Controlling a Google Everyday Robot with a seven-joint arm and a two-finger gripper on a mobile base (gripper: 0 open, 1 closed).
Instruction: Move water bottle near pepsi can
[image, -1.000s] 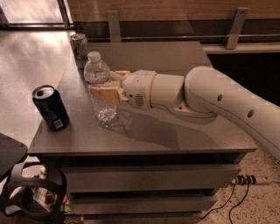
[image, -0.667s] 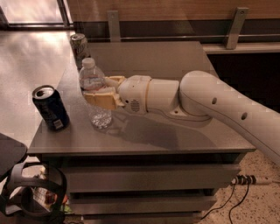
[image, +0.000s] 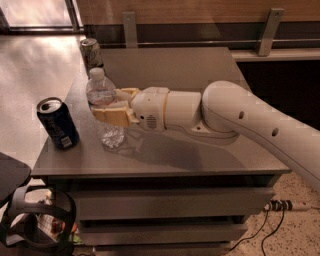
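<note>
Starting at the front, low down and to the left of the water bottle (image: 101, 91), a black round thing (image: 30, 220) sits on the floor. Low down to the right of the bottle, a white plug strip (image: 286, 205) lies on the floor with a dark cord. Right under the bottle are the grey drawers (image: 165, 202) of the table (image: 200, 157). The bottle stands up straight near the front left corner of the table top, with its white cap on top and its clear bottom down at the table top. The pepsi can (image: 57, 123) stands just left of the bottle and a bit closer to the front. There is a small gap between them, so they do not touch. The gripper (image: 107, 103) is at the middle of the bottle, coming in from the bottle's right. Its two pale fingers (image: 114, 115) are opening around the bottle, one on the front side and one on the back side. The fat white arm (image: 260, 120) stretches away to the right of the bottle, over the table. Behind the bottle, at the back left edge of the table, stands a pale silver-green can (image: 92, 52), well apart from it. Further behind the bottle is a brown wall (image: 200, 12).
</note>
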